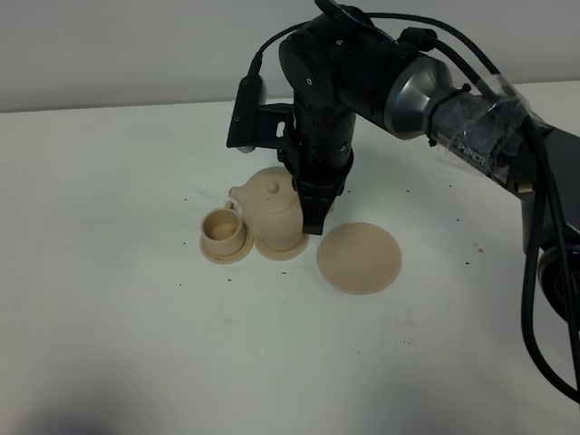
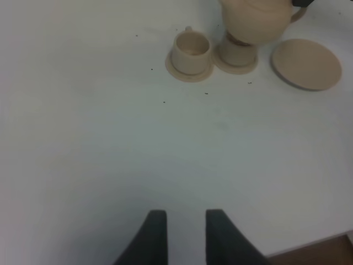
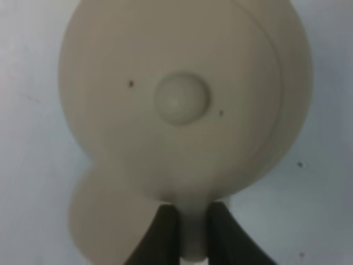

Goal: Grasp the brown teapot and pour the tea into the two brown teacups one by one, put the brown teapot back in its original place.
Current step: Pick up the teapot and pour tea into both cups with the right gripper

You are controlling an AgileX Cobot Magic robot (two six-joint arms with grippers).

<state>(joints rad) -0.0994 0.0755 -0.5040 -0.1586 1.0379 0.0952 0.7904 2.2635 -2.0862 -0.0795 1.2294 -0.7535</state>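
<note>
- The brown teapot (image 1: 270, 204) stands just left of centre in the exterior high view, directly above the second teacup (image 2: 237, 51). Whether pot and cup touch cannot be told.
- The spout points toward frame left. The lid is in place, with its knob (image 3: 182, 99) uppermost.
- The surface is a white table (image 1: 109, 317) scattered with small dark specks (image 1: 399, 343). A plain grey wall (image 1: 109, 54) runs across the top of the frame.
- The right arm (image 1: 435, 100) enters from the right edge and reaches the upper centre, with its wrist turned straight down.
- The right gripper (image 3: 193, 221) is closed to a narrow gap on the teapot's loop handle (image 3: 193, 243), one finger on each side.
- The left gripper (image 2: 185, 237) hangs over bare table, well apart from the crockery. Its fingers stand apart with clear space between them and grasp nothing.
- The first teacup (image 1: 222, 227) rests on its small saucer (image 1: 210, 251), left of the teapot and just beside the second cup's saucer (image 1: 281, 246).
- The large saucer plate (image 1: 359, 256) lies flat to the right of the teapot, near it but apart.
- The right arm's wrist hides the handle in the exterior view. The teapot hides the second teacup's mouth, so its contents cannot be told.
</note>
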